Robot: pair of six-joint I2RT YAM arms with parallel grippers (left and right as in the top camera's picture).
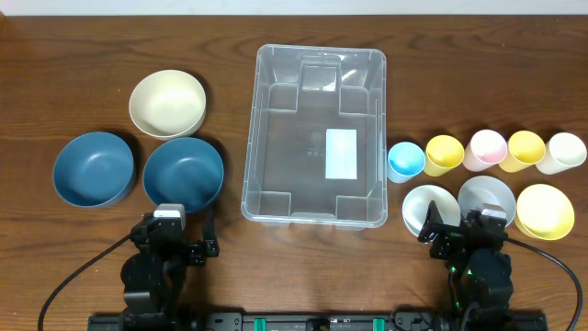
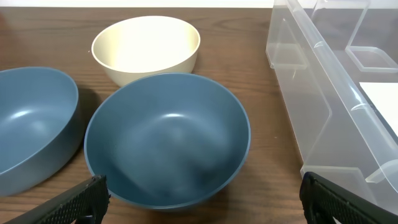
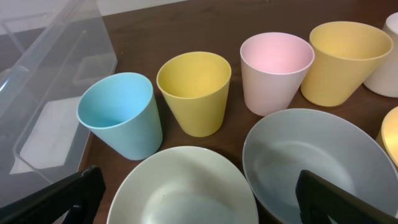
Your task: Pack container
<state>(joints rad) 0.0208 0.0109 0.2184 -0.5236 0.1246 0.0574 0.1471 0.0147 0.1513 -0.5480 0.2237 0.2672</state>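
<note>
Plainly, nothing is held at this moment. The left end effector point(image 1: 176, 239) is seen with its fingers spread wide and empty, and the right end effector point(image 1: 464, 230) is likewise parted around nothing. The clear container point(image 1: 250, 170) is set at the middle of the table point(image 1: 55, 37), between the two arms. Its long axis runs away from the robot toward the far edge. Nothing has been packed into it; only what looks to be a white label is seen on its floor.

The nearer blue bowl point(image 1: 184, 172) is found directly ahead of the left end effector. In the left wrist view it is framed squarely between the two fingertips point(image 2: 81, 202), upright and mouth up. From that bowl the container lies just to the right, apart from it. A second blue bowl point(image 1: 93, 168) is placed close beside it on the left, and a cream bowl point(image 1: 167, 103) just beyond.

On the other side, a pale bowl point(image 1: 430, 207) and a grey bowl point(image 1: 487, 196) are found just ahead of the right end effector. A yellow bowl point(image 1: 544, 211) lies to their right and a row of five cups point(image 1: 487, 149) beyond. From there the container lies ahead and to the left.

Both arms are judged about equally near the container. For the left arm, a short forward reach onto the nearer blue bowl's rim is called for, then a carry rightward.
</note>
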